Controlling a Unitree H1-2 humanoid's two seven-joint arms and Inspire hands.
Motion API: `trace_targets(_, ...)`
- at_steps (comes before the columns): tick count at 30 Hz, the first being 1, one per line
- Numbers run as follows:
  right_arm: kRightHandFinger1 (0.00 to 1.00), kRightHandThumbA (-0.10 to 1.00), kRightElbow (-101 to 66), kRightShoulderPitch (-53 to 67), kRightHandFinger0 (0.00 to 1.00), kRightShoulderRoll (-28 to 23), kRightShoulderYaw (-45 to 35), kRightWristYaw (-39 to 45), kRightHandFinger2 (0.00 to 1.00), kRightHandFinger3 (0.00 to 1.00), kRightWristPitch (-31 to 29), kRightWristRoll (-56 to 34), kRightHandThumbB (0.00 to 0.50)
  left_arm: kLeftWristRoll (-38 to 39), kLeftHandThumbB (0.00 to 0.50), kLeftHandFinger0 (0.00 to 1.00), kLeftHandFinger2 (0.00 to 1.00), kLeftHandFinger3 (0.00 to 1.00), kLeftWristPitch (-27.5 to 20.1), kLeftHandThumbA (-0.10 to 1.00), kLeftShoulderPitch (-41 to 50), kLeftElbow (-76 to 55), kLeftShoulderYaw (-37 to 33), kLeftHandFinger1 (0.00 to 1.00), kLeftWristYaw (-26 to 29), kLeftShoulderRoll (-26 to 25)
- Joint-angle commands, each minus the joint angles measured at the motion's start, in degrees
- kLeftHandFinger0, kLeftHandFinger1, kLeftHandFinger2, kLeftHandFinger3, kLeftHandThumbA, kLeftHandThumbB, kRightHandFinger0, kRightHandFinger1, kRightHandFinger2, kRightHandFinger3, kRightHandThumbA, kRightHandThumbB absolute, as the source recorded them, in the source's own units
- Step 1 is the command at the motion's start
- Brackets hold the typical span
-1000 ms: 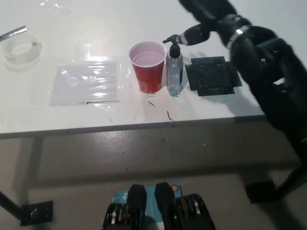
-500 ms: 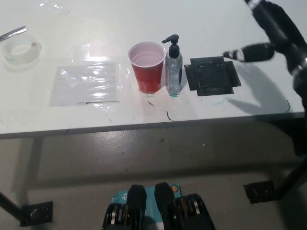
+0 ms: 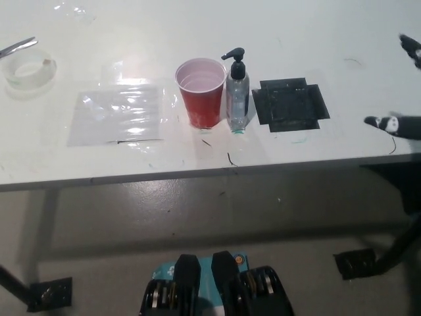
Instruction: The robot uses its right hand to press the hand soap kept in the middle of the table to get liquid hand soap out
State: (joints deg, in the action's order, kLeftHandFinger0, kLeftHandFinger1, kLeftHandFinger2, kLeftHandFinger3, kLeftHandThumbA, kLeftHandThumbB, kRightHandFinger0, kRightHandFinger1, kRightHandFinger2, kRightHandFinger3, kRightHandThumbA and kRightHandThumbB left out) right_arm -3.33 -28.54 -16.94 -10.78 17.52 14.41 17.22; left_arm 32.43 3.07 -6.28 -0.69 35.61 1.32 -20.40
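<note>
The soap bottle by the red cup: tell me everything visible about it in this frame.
The soap bottle is a slim, clear plastic pump dispenser with a black pump head whose spout points toward picture left. It stands upright near the middle of the white table, close against the red cup on one side, with a black square tray on the other. A greenish tint shows at its base. No robot hand touches it.

The white table (image 3: 329, 26) carries a red cup (image 3: 201, 91), soap bottle (image 3: 237, 91) (just beside it), black tray (image 3: 290, 104), plastic sheet (image 3: 118, 113) — and tape roll (image 3: 28, 69).
</note>
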Motion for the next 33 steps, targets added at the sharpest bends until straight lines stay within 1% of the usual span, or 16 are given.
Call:
trace_targets(1, 0.84, 1.0, 0.5, -0.2, 0.8, 2.8, -4.2, -5.2, 0.88, 0.96, 2.5, -6.4, 0.237, 1.1, 0.095, 0.0, 0.08, 0.33, -1.7, 0.96, -0.4, -1.1, 0.9, 0.0, -0.7, -1.1)
trace_targets(2, 0.8, 1.0, 0.8, -0.2, 0.76, 3.2, -5.0, -5.5, 0.85, 0.95, 2.8, -7.0, 0.236, 1.3, 0.095, 0.0, 0.08, 0.32, -1.3, 0.96, -0.6, -1.4, 0.9, 0.0, -0.3, -1.0)
trace_targets(3, 0.74, 1.0, 1.2, -0.3, 0.67, 4.2, -6.5, -6.3, 0.8, 0.92, 4.2, -7.9, 0.268, 0.4, 0.087, 0.0, 0.07, 0.32, -2.0, 0.97, -0.6, -1.4, 0.7, 0.0, -0.3, -1.0)
trace_targets(5, 0.64, 1.0, 2.4, -0.2, 0.54, 5.9, -8.7, -8.1, 0.71, 0.86, 4.5, -9.1, 0.271, 0.7, 0.087, 0.0, 0.07, 0.31, -1.6, 0.98, -0.6, -1.5, 0.7, 0.0, -0.3, -1.0)
trace_targets(6, 0.61, 1.0, 2.8, -0.1, 0.5, 6.5, -9.6, -8.8, 0.68, 0.84, 4.6, -9.5, 0.252, 0.6, 0.099, 0.0, 0.06, 0.3, -1.7, 0.98, -0.6, -1.4, 0.7, 0.0, -0.4, -1.1)
trace_targets(8, 0.58, 1.0, 3.6, 0.1, 0.45, 7.8, -11.4, -10.6, 0.65, 0.82, 5.2, -10.2, 0.259, 0.1, 0.105, 0.0, 0.09, 0.33, -1.4, 0.99, -0.5, -1.4, 0.6, 0.01, -0.1, -1.3)
trace_targets(15, 0.56, 1.0, 5.5, -0.9, 0.4, 9.3, -15.6, -12.4, 0.66, 0.83, 8.0, -14.8, 0.245, -0.1, 0.098, 0.0, 0.06, 0.3, -1.4, 0.99, -0.5, -1.7, 0.6, 0.0, 0.1, -1.2)
trace_targets(17, 0.59, 1.0, 6.0, -1.8, 0.41, 10.2, -18.2, -12.6, 0.68, 0.85, 10.8, -19.1, 0.261, 0.8, 0.104, 0.0, 0.09, 0.32, -0.8, 0.98, -0.4, -1.7, 0.6, 0.02, -0.2, -1.2)
trace_targets(19, 0.59, 1.0, 6.0, -2.2, 0.42, 10.4, -19.1, -13.0, 0.68, 0.86, 11.8, -20.5, 0.245, 0.6, 0.102, 0.0, 0.09, 0.32, -0.9, 0.98, -0.4, -1.7, 0.6, 0.02, -0.1, -1.2)
trace_targets(20, 0.54, 1.0, 7.1, -3.6, 0.37, 10.3, -20.4, -13.5, 0.66, 0.86, 12.5, -22.2, 0.236, 0.1, 0.099, 0.0, 0.1, 0.34, -2.1, 0.98, -0.7, -1.2, 0.4, 0.03, -0.3, -0.9)
trace_targets(21, 0.55, 1.0, 7.4, -3.9, 0.38, 10.5, -21.0, -13.7, 0.67, 0.86, 12.5, -23.7, 0.242, -0.4, 0.097, 0.0, 0.09, 0.33, -2.3, 0.98, -0.8, -1.3, 0.4, 0.02, 0.1, -0.7)
trace_targets(22, 0.54, 1.0, 7.5, -3.9, 0.39, 10.5, -21.1, -13.8, 0.67, 0.87, 12.5, -23.9, 0.224, -0.4, 0.106, 0.0, 0.09, 0.33, -2.3, 0.97, -0.8, -1.3, 0.4, 0.02, 0.1, -0.7)
trace_targets(23, 0.52, 1.0, 8.0, -4.4, 0.36, 10.8, -21.9, -15.1, 0.65, 0.85, 12.5, -25.8, 0.235, -0.5, 0.104, 0.0, 0.11, 0.34, -2.5, 0.98, -0.7, -1.2, 0.4, 0.03, -0.1, -0.8)
trace_targets(24, 0.47, 1.0, 8.5, -4.7, 0.3, 10.9, -22.4, -15.9, 0.64, 0.84, 12.5, -26.8, 0.24, -0.5, 0.078, 0.0, 0.11, 0.35, -2.0, 1.0, -0.7, -1.6, 0.4, 0.03, 0.3, -0.7)
trace_targets(30, 0.47, 1.0, 8.3, -4.7, 0.27, 10.2, -21.1, -18.5, 0.66, 0.84, 12.5, -29.6, 0.255, -0.9, 0.088, 0.0, 0.1, 0.33, -2.4, 1.0, -1.0, -1.1, 0.2, 0.02, -0.1, -0.9)
trace_targets(33, 0.46, 1.0, 8.4, -5.1, 0.28, 9.9, -20.3, -19.7, 0.66, 0.84, 12.5, -30.8, 0.245, -0.6, 0.099, 0.0, 0.1, 0.34, -0.9, 1.0, -1.1, -1.9, 0.6, 0.03, 1.4, -0.6)
